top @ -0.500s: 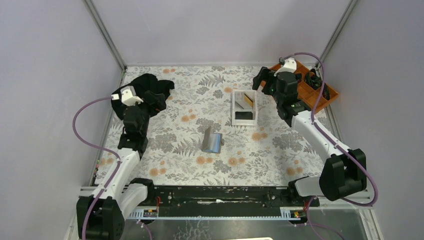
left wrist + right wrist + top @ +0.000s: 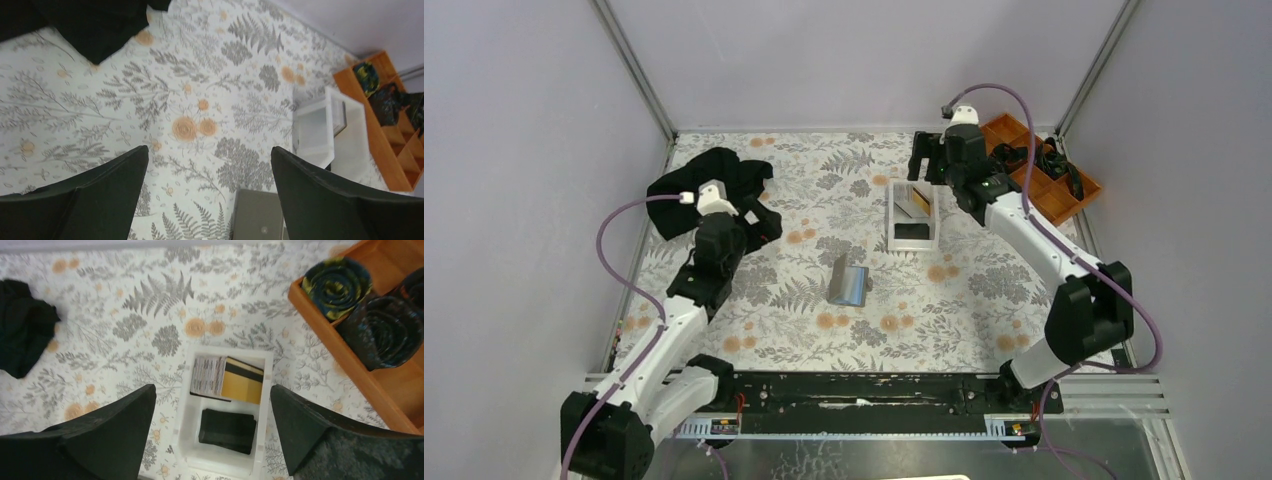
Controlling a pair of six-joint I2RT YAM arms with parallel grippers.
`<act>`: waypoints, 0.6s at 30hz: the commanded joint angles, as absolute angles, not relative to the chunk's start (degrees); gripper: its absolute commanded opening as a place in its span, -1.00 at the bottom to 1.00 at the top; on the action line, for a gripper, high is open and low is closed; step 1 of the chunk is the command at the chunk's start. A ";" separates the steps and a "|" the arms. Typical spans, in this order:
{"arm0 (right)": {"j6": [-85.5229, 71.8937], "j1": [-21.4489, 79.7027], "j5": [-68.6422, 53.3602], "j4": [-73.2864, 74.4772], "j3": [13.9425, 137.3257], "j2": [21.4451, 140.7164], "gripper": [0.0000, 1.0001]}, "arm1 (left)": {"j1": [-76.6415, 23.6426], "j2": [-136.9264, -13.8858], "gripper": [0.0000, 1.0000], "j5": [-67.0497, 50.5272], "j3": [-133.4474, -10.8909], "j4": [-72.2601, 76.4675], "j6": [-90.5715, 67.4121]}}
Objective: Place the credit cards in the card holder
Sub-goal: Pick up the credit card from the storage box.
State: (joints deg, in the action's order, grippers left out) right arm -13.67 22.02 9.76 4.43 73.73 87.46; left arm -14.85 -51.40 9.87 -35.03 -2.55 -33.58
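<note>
Credit cards (image 2: pixel 235 385) in white tray (image 2: pixel 184 425); card holder (image 2: pixel 849 282) mid-table; left gripper (image 2: pixel 209 155), right gripper (image 2: pixel 212 390) both spread wide, empty

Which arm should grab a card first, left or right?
Right, most likely. The right gripper hovers open high up, facing the white tray holding the credit cards. The left gripper is off by the black cloth, farther from them.

The card holder (image 2: pixel 849 283) has a dull grey cover. The white tray (image 2: pixel 891 225) is smooth plastic. The far-left black cloth (image 2: pixel 724 170) and the printed worktop (image 2: pixel 944 310) are matt.
</note>
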 commanded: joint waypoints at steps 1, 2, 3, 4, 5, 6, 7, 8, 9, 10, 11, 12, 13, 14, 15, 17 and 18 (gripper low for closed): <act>-14.69 23.38 7.89 10.46 77.65 91.03 0.80 | -17.47 -53.92 1.00 11.80 -36.91 -5.97 -36.01; -15.46 23.69 7.75 11.25 78.07 92.04 0.78 | -17.83 -54.47 1.00 12.07 -37.41 -6.59 -36.03; -15.97 24.00 7.84 12.11 78.50 92.92 0.77 | -18.00 -54.90 1.00 12.18 -37.99 -7.37 -36.03; -16.30 24.51 8.31 12.81 78.77 93.68 0.75 | -18.06 -55.15 1.00 12.10 -38.27 -7.69 -36.18; -16.46 24.95 9.20 13.11 78.83 94.29 0.75 | -18.10 -55.35 1.00 11.95 -38.12 -7.54 -36.35; -16.64 25.34 9.60 13.14 78.96 94.84 0.75 | -18.16 -55.51 1.00 11.75 -37.94 -7.47 -36.51; -16.82 25.53 9.82 13.72 79.56 95.69 0.75 | -18.19 -55.64 1.00 11.61 -37.82 -7.54 -36.60; -16.95 25.57 9.98 14.96 80.52 97.16 0.75 | -18.14 -55.56 1.00 11.27 -37.65 -7.56 -36.72; -16.96 25.50 10.21 16.37 81.90 98.40 0.75 | -18.37 -55.28 1.00 11.03 -37.47 -7.56 -36.84; -16.94 25.50 10.68 17.60 83.29 99.65 0.75 | -18.68 -55.10 1.00 11.01 -37.30 -7.33 -36.86; -16.97 25.54 11.43 18.55 84.32 100.83 0.75 | -18.97 -55.08 1.00 10.83 -37.16 -6.84 -36.60; -17.21 25.53 12.22 18.87 84.98 101.85 0.75 | -19.25 -55.24 1.00 10.37 -37.03 -6.23 -36.26; -17.49 25.55 12.74 18.79 85.42 102.75 0.75 | -19.37 -55.61 1.00 9.72 -37.05 -5.57 -35.83; -17.82 25.50 13.43 18.78 85.81 103.71 0.76 | -19.44 -56.18 1.00 9.11 -37.29 -5.33 -35.28; -17.99 25.50 14.16 19.26 86.65 104.71 0.76 | -19.55 -56.98 1.00 8.23 -38.26 -5.45 -34.58; -18.01 25.53 15.19 20.61 88.88 106.77 0.76 | -19.74 -57.57 1.00 6.82 -39.67 -6.36 -33.13; -18.04 25.50 15.49 20.94 89.75 107.64 0.76 | -19.96 -57.49 1.00 6.53 -39.73 -6.37 -32.50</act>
State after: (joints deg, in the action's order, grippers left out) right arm -17.02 25.34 11.88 18.63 84.79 105.41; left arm -19.14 -56.90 9.37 -36.69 -7.46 -35.59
